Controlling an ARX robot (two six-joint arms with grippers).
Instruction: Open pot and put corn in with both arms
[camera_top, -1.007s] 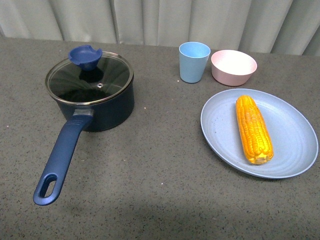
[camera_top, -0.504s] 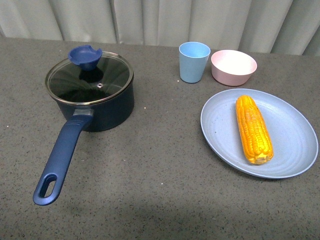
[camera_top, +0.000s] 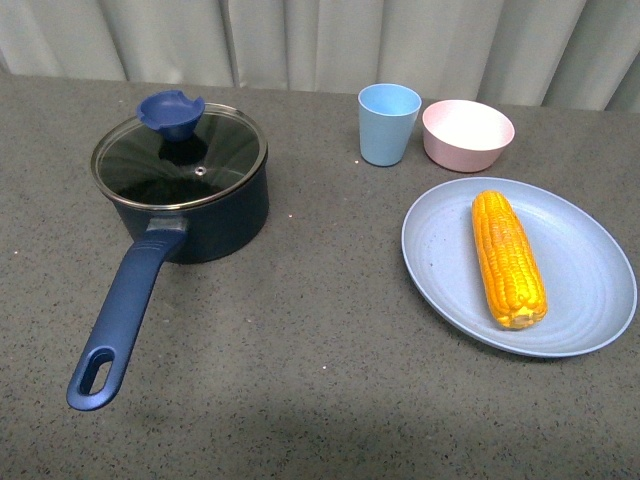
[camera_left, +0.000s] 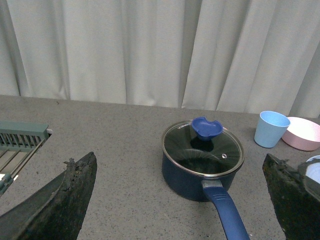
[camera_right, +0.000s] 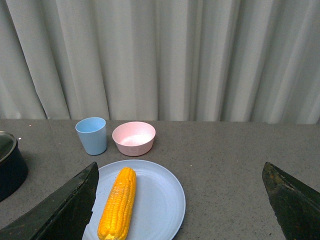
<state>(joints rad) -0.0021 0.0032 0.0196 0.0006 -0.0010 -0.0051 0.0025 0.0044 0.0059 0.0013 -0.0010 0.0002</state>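
The navy pot (camera_top: 190, 205) stands at the left of the table, closed by a glass lid (camera_top: 180, 158) with a blue knob (camera_top: 170, 112); its long handle (camera_top: 120, 320) points toward the near edge. The corn (camera_top: 508, 257) lies on a pale blue plate (camera_top: 590, 290) at the right. Neither arm shows in the front view. In the left wrist view the pot (camera_left: 200, 172) sits ahead of my open left gripper (camera_left: 182, 210), well apart from its fingers (camera_left: 60, 205). From the right wrist, the corn (camera_right: 118, 202) lies by the left finger (camera_right: 60, 212) of my open right gripper (camera_right: 185, 210).
A pale blue cup (camera_top: 388, 123) and a pink bowl (camera_top: 467, 134) stand at the back, behind the plate. Grey curtains hang behind the table. A green rack (camera_left: 20, 142) lies far left in the left wrist view.
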